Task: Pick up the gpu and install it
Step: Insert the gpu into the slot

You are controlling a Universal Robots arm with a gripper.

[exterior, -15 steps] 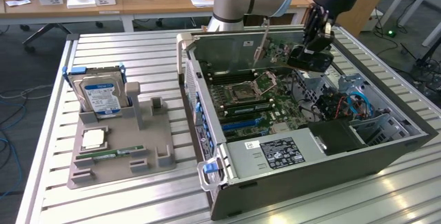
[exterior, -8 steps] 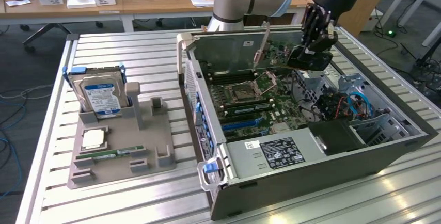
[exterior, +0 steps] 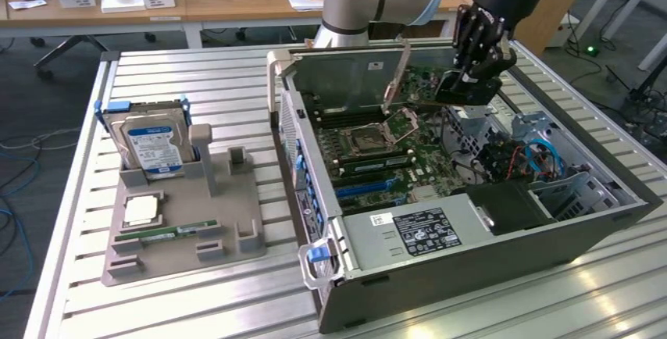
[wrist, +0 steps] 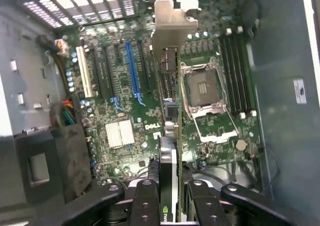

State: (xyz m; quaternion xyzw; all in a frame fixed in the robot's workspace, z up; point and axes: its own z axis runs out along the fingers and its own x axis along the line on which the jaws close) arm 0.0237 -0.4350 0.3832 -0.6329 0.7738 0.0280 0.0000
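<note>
One black jointed gripper [wrist: 172, 193] clamps thin flat green gpu [wrist: 170, 113] edgewise.

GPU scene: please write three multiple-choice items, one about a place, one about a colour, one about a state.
1. Where is the gpu? A in a drawer; B in the gripper, over the motherboard; C in a person's hand.
2. The hard drive label is: A red; B blue; C yellow.
3. The CPU socket is: A open, empty; B closed; C under a cooler.
Key: B, the gripper clamps it above the board; B, blue print shows; A, its lid is up, contacts bare.
</note>
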